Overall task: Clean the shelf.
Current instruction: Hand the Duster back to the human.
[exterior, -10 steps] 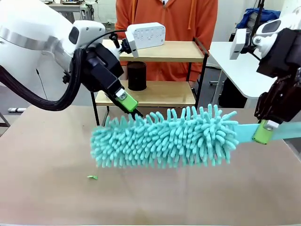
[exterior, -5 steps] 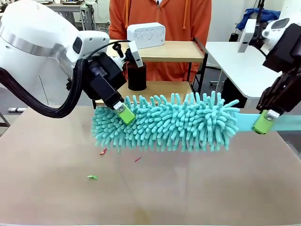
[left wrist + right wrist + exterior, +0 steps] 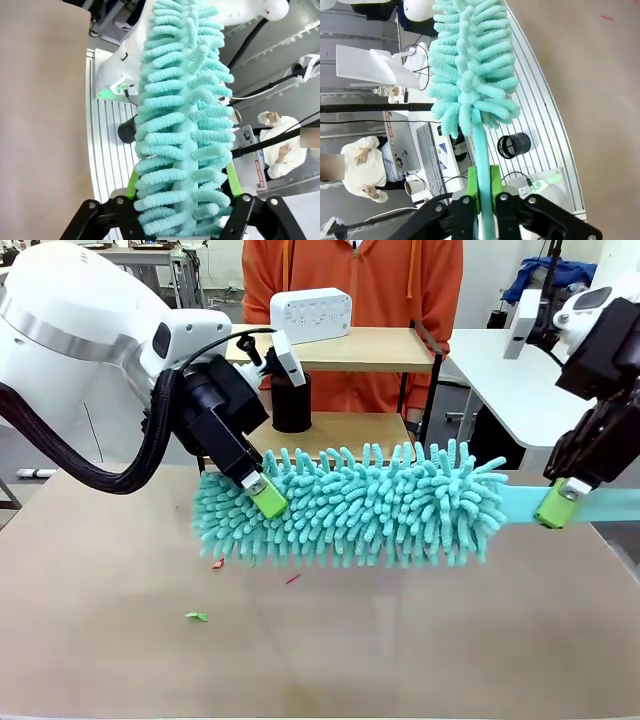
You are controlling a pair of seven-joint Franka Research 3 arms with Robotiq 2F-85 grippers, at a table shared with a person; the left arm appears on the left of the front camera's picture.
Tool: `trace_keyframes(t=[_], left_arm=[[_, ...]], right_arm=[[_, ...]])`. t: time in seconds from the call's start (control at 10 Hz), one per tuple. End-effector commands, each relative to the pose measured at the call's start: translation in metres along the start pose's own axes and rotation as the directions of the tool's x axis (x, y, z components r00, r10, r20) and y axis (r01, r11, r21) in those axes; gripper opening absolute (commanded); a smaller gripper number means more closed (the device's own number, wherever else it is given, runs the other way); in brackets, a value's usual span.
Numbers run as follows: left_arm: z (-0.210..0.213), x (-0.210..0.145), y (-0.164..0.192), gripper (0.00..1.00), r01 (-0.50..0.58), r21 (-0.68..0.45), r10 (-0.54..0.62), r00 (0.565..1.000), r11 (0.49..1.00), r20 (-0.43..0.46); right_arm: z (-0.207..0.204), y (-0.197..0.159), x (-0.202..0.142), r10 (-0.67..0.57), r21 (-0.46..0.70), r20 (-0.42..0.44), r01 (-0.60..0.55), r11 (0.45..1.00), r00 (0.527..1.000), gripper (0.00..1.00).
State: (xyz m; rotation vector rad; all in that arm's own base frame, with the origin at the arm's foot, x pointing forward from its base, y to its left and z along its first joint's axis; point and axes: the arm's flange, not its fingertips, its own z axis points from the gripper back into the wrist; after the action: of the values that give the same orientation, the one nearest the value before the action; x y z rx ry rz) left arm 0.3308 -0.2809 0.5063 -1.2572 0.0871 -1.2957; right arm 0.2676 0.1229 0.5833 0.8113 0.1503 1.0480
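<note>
A teal fluffy duster (image 3: pixel 360 505) hangs level above the table, in front of the shelf (image 3: pixel 355 435). My left gripper (image 3: pixel 262 495) is shut on the duster's left end; its green pads (image 3: pixel 132 182) squeeze the teal strands (image 3: pixel 182 145). My right gripper (image 3: pixel 557 502) is shut on the duster's flat teal handle (image 3: pixel 600 505), which runs between its green pads (image 3: pixel 493 185). The shelf is a two-tier rack of light boards in a black frame; a white box (image 3: pixel 311 313) sits on its top board and a black cylinder (image 3: pixel 291 400) on its lower one.
A person in an orange top (image 3: pixel 350 280) stands behind the shelf. Small bits lie on the table: a green scrap (image 3: pixel 197 616) and red specks (image 3: pixel 218 563). A white side table (image 3: pixel 510 380) stands at the right.
The left gripper closed on the duster's left end while the right gripper kept holding the handle above the table. Red specks that lay under it now show on the table.
</note>
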Motion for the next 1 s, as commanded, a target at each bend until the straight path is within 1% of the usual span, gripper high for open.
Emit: trace_keyframes(t=[0.0, 0.1, 0.8, 0.9], left_arm=[[0.002, -0.0025, -0.0004, 0.36, 0.034, -0.012, -0.034, 0.999, 0.999, -0.023], [0.0016, -0.0029, -0.0002, 0.0, 0.036, -0.013, -0.036, 0.999, 0.999, -0.02], [0.0012, -0.0057, 0.0008, 0.0, 0.04, -0.017, -0.04, 0.999, 0.999, -0.019], [0.001, -0.0062, 0.001, 0.0, 0.037, -0.013, -0.038, 0.999, 0.999, -0.026]], right_arm=[[-0.0015, -0.0021, -0.0019, 0.023, 0.02, 0.044, -0.024, 1.0, 0.999, 0.12], [-0.0019, -0.002, -0.002, 0.023, 0.025, 0.04, -0.024, 0.999, 0.999, 0.12], [-0.0021, -0.0054, -0.0023, -0.011, 0.023, 0.036, 0.01, 1.0, 0.999, 0.12], [-0.0018, -0.0064, -0.0025, -0.024, 0.03, 0.045, 0.023, 0.999, 0.999, 0.48]])
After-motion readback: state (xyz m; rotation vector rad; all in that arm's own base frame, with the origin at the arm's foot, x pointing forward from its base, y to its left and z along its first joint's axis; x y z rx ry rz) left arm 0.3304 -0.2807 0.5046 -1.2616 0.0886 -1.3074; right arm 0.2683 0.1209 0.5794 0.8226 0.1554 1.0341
